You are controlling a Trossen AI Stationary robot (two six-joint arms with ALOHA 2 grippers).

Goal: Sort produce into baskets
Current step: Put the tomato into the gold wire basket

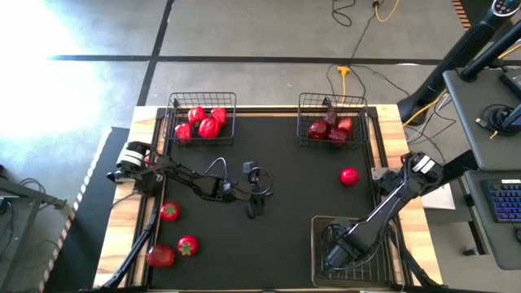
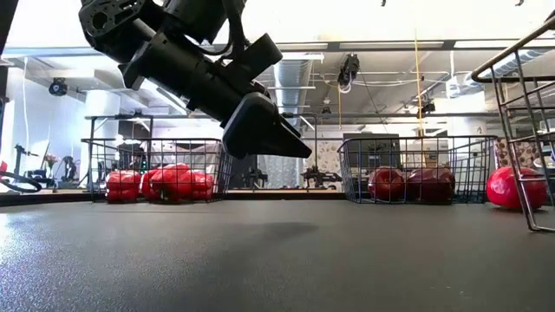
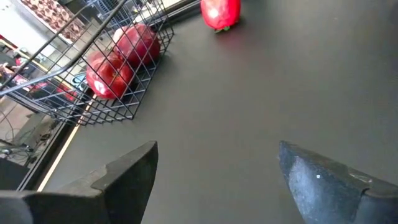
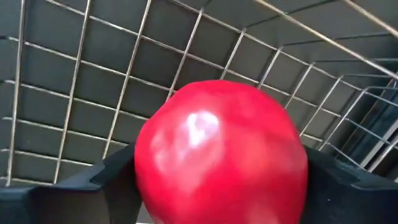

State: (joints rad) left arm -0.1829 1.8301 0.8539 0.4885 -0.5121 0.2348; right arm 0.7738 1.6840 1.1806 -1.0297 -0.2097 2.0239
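My right gripper (image 4: 221, 177) reaches down into the near-right basket (image 1: 319, 244) and is shut on a round glossy red tomato (image 4: 217, 149), with the wire floor (image 4: 74, 93) behind it. My left gripper (image 1: 256, 202) hangs open above the middle of the mat, nothing between its fingers (image 3: 127, 177). Bright red peppers (image 1: 203, 124) fill the far-left basket (image 1: 234, 114). Dark maroon fruits (image 1: 330, 130) lie in the far-right basket (image 1: 301, 114). One loose red piece (image 1: 349, 176) lies on the mat in front of that basket. My right gripper has the tomato between its two fingers, one on each opposite side (image 4: 142, 171). The fingers come from above, pointing down into the basket. The tomato fills the gap between them. I cannot tell whether it rests on the wire floor or hangs above it.
Near the left front corner two tomatoes with green tops (image 1: 169, 212) (image 1: 187, 244) and another red piece (image 1: 160, 256) lie on the mat. Wooden borders (image 1: 122, 212) frame the black mat. Bare mat (image 1: 285, 244) stretches between the left pieces and the near-right basket.
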